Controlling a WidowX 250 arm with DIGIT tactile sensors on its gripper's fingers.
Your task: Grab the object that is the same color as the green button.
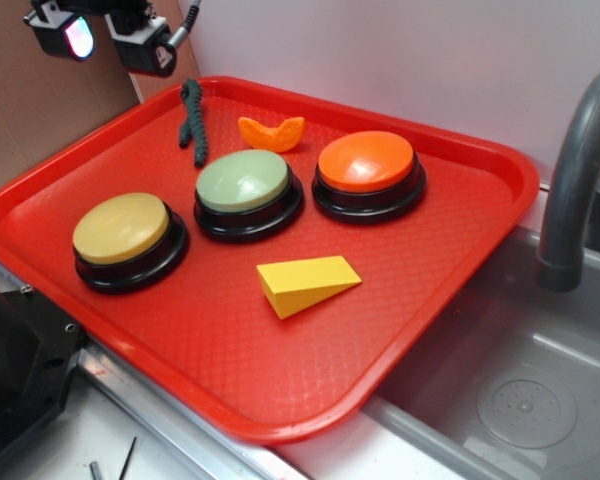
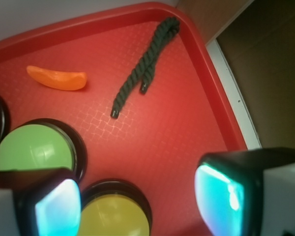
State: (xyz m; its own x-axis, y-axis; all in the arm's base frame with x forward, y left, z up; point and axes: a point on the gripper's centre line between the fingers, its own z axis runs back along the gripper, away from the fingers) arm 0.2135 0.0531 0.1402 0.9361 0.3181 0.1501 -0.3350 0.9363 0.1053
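Currently, the gripper (image 1: 108, 40) hangs above the far left corner of the red tray (image 1: 450, 270), clear of everything on it; its two fingers (image 2: 221, 194) are spread wide with nothing between them, and the wrist view shows the yellow button and some bare tray surface below the gap. The dark green braided rope (image 1: 194, 122) lies flat on the tray near that far left corner, just inside the rim. In the wrist view the rope (image 2: 142, 73) appears folded into two strands that run side by side, with both loose ends pointing toward the buttons. The green button (image 1: 244, 182) stands in the middle of a row of three, between the yellow button (image 1: 121, 229) and the orange button (image 1: 367, 163), each on a black round base. The rope is near the green button but apart from it. An orange curved piece (image 1: 272, 133) rests just behind the green button, to the side of the rope and not touching it. A yellow wedge (image 1: 307, 284) lies on the near side of the buttons, well apart from the rope. Beside the tray is a grey sink (image 1: 520, 400) with a dark faucet (image 1: 575, 170).
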